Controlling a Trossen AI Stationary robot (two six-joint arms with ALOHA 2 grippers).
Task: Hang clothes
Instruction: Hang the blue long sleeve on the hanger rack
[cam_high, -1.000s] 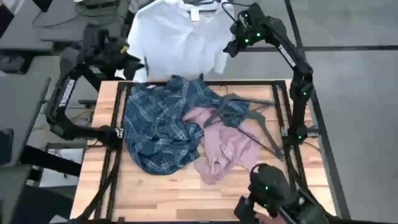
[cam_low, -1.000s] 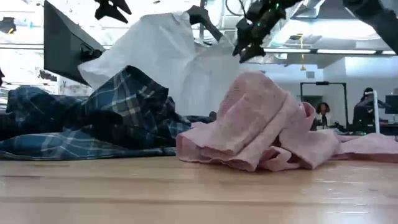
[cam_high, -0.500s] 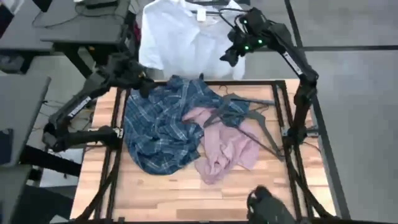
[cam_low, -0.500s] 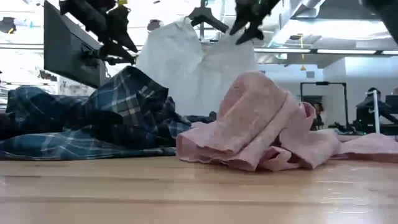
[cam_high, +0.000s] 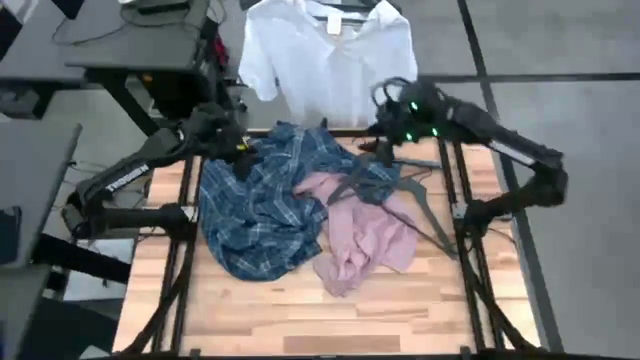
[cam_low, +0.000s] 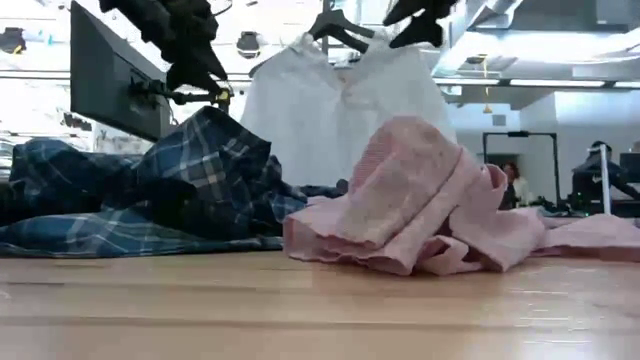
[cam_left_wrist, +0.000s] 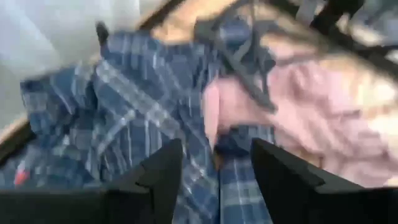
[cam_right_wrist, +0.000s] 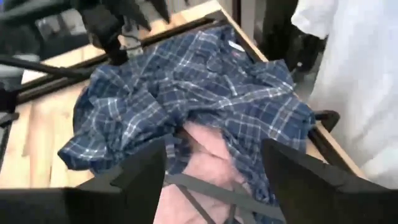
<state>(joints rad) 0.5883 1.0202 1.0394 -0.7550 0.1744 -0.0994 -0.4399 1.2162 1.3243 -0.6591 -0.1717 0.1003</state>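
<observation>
One white shirt (cam_high: 325, 55) now hung on its hanger beyond the table's far edge, released by both grippers, left (cam_high: 237, 150) and right (cam_high: 385, 140), since brought part open and empty over plaid shirt (cam_high: 265, 205) and pink shirt (cam_high: 365, 235), both unhung.

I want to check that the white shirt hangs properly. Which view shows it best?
The high view: the whole white shirt shows spread on its hanger beyond the table's far edge. The low view shows its body, the lower part hidden behind the pink shirt. The right wrist view catches one edge; the left wrist view only a pale blur.
</observation>
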